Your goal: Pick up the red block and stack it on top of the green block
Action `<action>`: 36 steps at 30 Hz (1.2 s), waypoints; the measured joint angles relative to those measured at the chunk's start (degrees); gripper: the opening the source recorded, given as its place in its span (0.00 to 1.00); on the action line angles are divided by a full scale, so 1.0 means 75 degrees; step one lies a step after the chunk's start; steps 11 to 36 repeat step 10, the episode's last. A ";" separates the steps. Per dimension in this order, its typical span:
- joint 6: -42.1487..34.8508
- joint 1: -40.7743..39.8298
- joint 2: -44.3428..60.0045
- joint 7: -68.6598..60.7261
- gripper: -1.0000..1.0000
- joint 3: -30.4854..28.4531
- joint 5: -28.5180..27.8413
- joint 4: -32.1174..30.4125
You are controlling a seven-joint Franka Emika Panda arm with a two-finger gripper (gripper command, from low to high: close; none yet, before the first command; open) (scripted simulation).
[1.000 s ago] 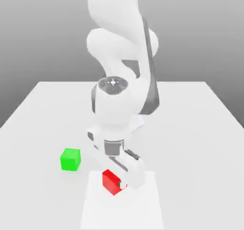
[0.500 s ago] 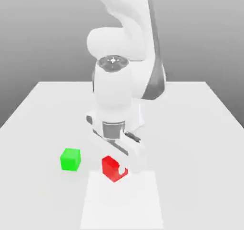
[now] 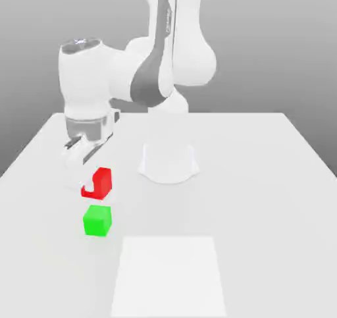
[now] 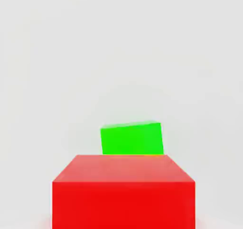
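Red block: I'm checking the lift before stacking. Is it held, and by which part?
Yes. The gripper holds the red block by two opposite side faces, above the green block.

The white table lies bare all around the green block. The only things near it are the red block, hanging in the gripper just above, and the arm's base, well apart.

A white table carries the green block and a paler square patch.
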 joint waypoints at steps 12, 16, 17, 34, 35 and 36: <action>0.1727 -0.0080 0.1777 0.0093 1.00 0.0020 -0.0045 0.0054; 0.1727 -0.0080 0.1777 0.0093 1.00 0.0020 -0.0045 0.0054; 0.1727 -0.0080 0.1777 0.0093 1.00 0.0020 -0.0045 0.0054; 0.1727 -0.0080 0.1777 0.0093 1.00 0.0020 -0.0045 0.0054; 0.1727 -0.0080 0.1777 0.0093 1.00 0.0020 -0.0045 0.0054; 0.1727 -0.0080 0.1777 0.0093 1.00 0.0020 -0.0045 0.0054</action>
